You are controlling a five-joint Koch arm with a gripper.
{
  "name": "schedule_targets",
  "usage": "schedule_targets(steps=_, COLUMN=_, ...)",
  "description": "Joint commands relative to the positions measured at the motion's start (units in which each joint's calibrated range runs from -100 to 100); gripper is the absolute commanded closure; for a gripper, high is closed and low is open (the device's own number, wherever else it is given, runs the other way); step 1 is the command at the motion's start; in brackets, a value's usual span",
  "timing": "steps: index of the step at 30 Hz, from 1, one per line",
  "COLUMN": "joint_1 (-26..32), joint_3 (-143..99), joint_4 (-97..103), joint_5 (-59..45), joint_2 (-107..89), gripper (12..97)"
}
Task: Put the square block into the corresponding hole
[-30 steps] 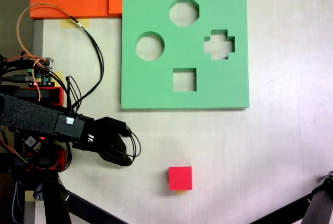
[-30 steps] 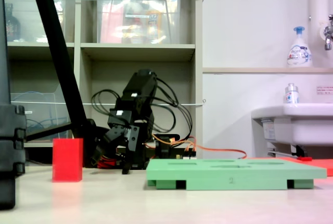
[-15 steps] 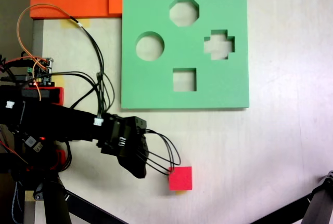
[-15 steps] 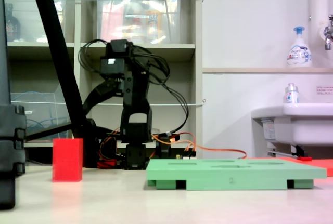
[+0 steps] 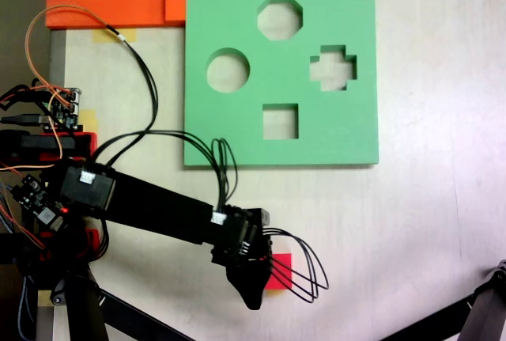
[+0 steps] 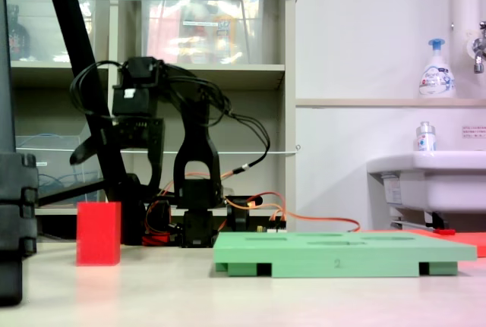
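Reaching for the square block [image 5: 278, 271]: needing to centre the gripper [image 5: 251, 293] over it, square the jaws to two opposite faces, then descend straight. Sitting on the table [image 5: 427, 222], well below the green board [image 5: 237, 131] and the corresponding hole [image 5: 280, 122] in the top-down fixed view. Hovering high above the block [image 6: 99, 234] in the side fixed view, partly covering it from above. Jaw state: open.

Top-down fixed view: gripper [image 5: 251, 293] hangs over the square block [image 5: 281, 270], covering its left part. Foam board [image 5: 237, 131] sits well above, w/ the corresponding hole [image 5: 280, 121] near its lower edge. Side-on fixed view: block [image 6: 99, 233] on table [image 6: 228, 297], left of board [image 6: 342, 255]; gripper [image 6: 106, 141] above block, apart.
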Motion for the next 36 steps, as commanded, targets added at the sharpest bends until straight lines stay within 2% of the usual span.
schedule_targets(steps=1, joint_1=-0.34, joint_3=4.3, joint_4=-2.36, joint_5=-0.68, joint_2=3.33, gripper=24.1)
schedule_targets(steps=9, joint_1=-0.78, joint_3=6.19, joint_4=-1.59, joint_5=-0.98, joint_2=13.94, gripper=24.1)
schedule_targets(steps=24, joint_1=-1.03, joint_3=5.99, joint_4=4.57, joint_5=-1.07, joint_2=21.07, gripper=25.2)
schedule_targets(steps=30, joint_1=-1.22, joint_3=5.69, joint_4=5.34, joint_5=-1.07, joint_2=22.04, gripper=46.1)
schedule_targets(steps=33, joint_1=-1.56, joint_3=5.49, joint_4=5.34, joint_5=-1.07, joint_2=22.18, gripper=60.8)
schedule_targets(steps=36, joint_1=-1.95, joint_3=3.9, joint_4=5.15, joint_5=-1.17, joint_2=21.63, gripper=69.8)
